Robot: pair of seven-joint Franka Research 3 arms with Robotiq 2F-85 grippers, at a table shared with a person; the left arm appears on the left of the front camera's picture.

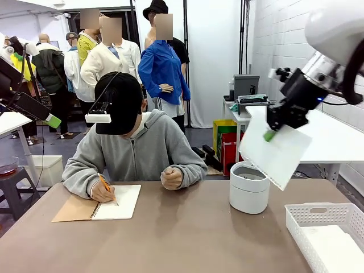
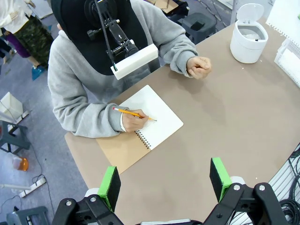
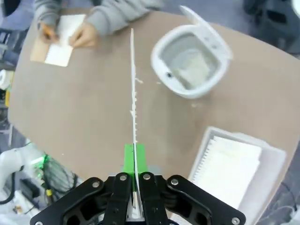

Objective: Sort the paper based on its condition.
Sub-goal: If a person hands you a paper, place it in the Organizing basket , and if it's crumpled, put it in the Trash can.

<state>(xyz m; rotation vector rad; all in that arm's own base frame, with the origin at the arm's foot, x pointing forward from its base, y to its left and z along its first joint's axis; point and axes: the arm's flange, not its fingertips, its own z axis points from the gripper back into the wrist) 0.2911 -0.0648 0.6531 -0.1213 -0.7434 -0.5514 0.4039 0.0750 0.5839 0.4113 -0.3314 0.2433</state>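
Paper, a smooth white rectangular sheet, hangs clamped in the right gripper above the table, between round white bin and white slotted basket; likely next, lowering into that basket. Left gripper gapes empty.

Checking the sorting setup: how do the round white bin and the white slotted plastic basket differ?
The round white bin is cylindrical with solid walls; the white slotted plastic basket is rectangular with perforated sides. The bin stands taller, the basket lower and wider. The bin holds something crumpled-looking, the basket flat white sheets. Both are white, open and on the table.
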